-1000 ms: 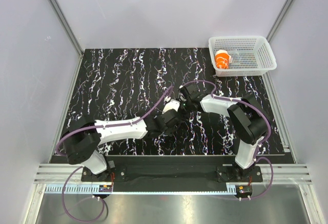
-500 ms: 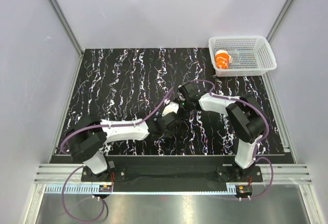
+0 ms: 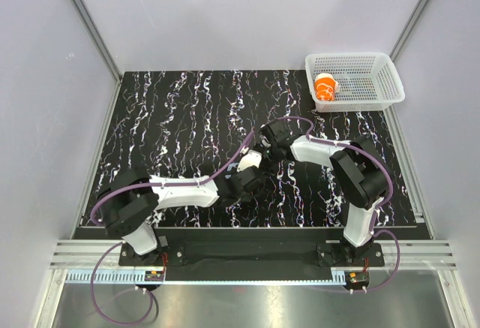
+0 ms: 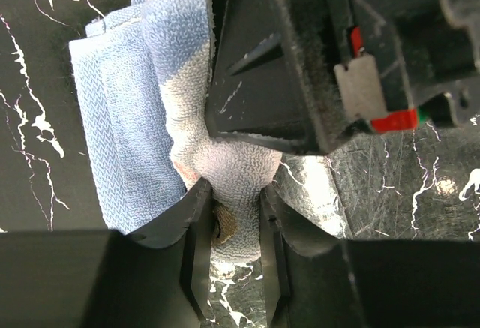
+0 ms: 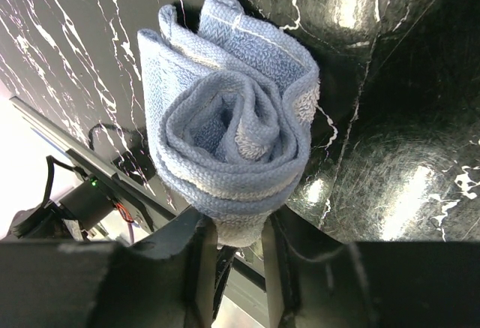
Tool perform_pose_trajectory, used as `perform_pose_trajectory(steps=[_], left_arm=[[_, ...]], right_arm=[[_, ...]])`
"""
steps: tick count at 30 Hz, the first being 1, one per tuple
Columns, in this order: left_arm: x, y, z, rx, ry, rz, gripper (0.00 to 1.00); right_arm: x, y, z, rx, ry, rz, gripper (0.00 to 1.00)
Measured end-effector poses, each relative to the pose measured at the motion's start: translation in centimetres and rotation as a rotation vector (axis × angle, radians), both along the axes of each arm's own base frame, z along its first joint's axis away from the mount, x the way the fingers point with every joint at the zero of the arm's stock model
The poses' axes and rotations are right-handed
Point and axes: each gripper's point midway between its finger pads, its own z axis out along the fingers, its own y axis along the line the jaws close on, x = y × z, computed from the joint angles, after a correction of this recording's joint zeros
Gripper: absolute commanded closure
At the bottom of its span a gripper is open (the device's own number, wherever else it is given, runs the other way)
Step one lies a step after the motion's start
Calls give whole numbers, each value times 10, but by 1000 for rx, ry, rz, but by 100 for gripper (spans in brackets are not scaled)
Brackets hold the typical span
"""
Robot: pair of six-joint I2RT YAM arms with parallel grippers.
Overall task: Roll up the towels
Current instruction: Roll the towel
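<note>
- Blue towel (image 5: 225, 140) sits near the centre of the bench (image 3: 172, 118), a touch toward 7 o'clock. It is wound into a loose spiral, with flat folded layers against one side.
- Left tool (image 4: 232, 202) pinches a fold at the towel's pale end. Right tool (image 5: 231, 232) nips the roll's rim, at 6 o'clock in its own view.
- Risk: two grips on one soft roll. If the tools draw apart or one twists, the layers likely slide and the spiral opens.
- Risk: the outer layers look untucked. On release they may spring back and slacken the roll.
- Risk: the right tool holds the rim only. If lifted that way, the core may sag or telescope out.
- Risk: the tools work very close together, so a small misjudged move could knock fingers together or drag cloth across the bench.
- Basket (image 3: 375, 61) stands at the bench's 1 o'clock corner.
- It holds the orange towel (image 3: 325, 88), already rolled, at its 9 o'clock end. I see no other item in it.
</note>
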Motion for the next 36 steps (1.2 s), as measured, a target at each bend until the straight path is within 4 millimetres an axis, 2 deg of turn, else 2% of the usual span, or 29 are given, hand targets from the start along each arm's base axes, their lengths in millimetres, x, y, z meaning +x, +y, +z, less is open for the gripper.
perform_pose_trajectory(steps=[2,3,6,10,12,16,22,27,29,32,36], left_arm=[[0,0,0,-4,-2,-3,94],[0,0,0,-6,-3,-6,94],[1,-2,0,-39,-1,-13,96],[4,-1,1,-118,21,-17,96],[4,-1,2,-160,37,-22,96],[5,-2,3,-238,72,-34,96],[6,-4,5,-348,131,-62,96],[5,-5,8,-454,201,-78,97],[7,-2,9,-505,234,-69,97],[9,4,11,-582,292,-48,98],[10,12,12,-672,360,-16,98]], right_arm=[[0,0,0,0,0,0,59],[0,0,0,0,0,0,46],[-3,-2,-1,-9,10,4,24],[-4,-10,-3,-29,24,7,17],[-1,-17,-2,-38,25,-3,14],[16,-43,5,-54,25,-69,10],[44,-81,35,-66,-60,-182,6],[48,-82,71,2,-178,-197,7],[46,-81,79,33,-217,-199,9],[40,-80,82,78,-243,-203,11],[30,-76,74,133,-232,-197,13]])
